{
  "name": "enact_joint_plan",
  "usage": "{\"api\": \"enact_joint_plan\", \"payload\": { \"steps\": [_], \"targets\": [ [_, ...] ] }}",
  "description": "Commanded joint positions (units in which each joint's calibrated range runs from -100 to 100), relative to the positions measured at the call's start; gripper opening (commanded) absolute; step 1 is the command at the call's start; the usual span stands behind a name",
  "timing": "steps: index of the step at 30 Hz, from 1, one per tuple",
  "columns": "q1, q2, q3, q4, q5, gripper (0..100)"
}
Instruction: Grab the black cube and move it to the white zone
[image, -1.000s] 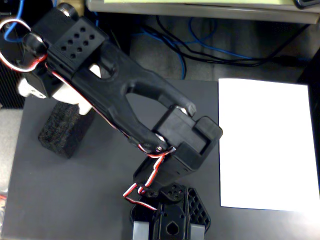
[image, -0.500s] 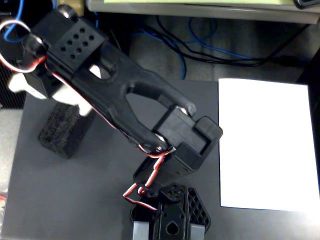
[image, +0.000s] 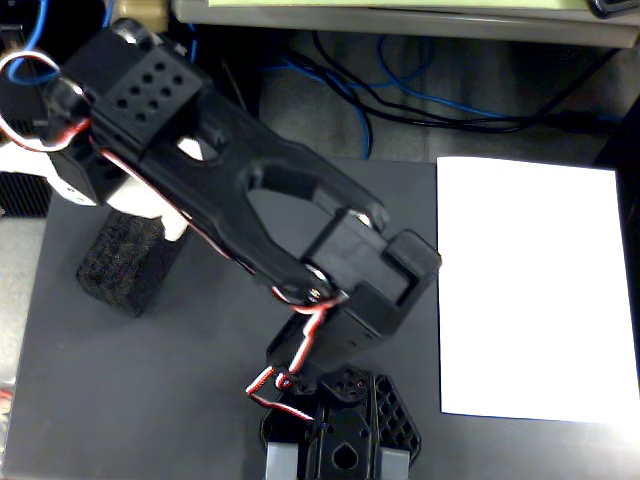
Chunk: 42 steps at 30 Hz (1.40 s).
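The black cube (image: 122, 262) is a rough foam block lying on the left part of the dark grey mat (image: 200, 400). The black arm reaches from its base at the bottom centre up and to the left, and its wrist covers the cube's far edge. My gripper (image: 150, 212) shows only as white pieces poking out under the wrist, right at the cube's top edge. The arm hides how the jaws stand and whether they hold the cube. The white zone (image: 530, 285) is a paper sheet on the right side of the mat, far from the cube.
The arm's base (image: 340, 440) sits at the mat's near edge. Red and white wires (image: 290, 375) loop near it. Blue and black cables (image: 400, 90) lie on the floor beyond the mat. A desk edge (image: 400, 20) runs along the top.
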Motion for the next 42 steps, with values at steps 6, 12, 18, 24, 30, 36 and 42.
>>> {"api": "enact_joint_plan", "payload": {
  "steps": [6,12,18,24,30,36,42],
  "targets": [
    [0.2,20.2,-1.41,-6.87,0.27,66],
    [-0.02,21.13,6.93,-16.3,0.22,65],
    [-0.17,21.13,11.73,-21.19,0.17,65],
    [-0.24,21.13,11.82,-24.53,0.06,42],
    [-0.17,21.13,12.46,-35.51,-0.3,1],
    [0.5,20.12,11.91,-35.25,-0.36,1],
    [0.64,-2.73,3.84,-21.19,-8.11,1]
  ]
}}
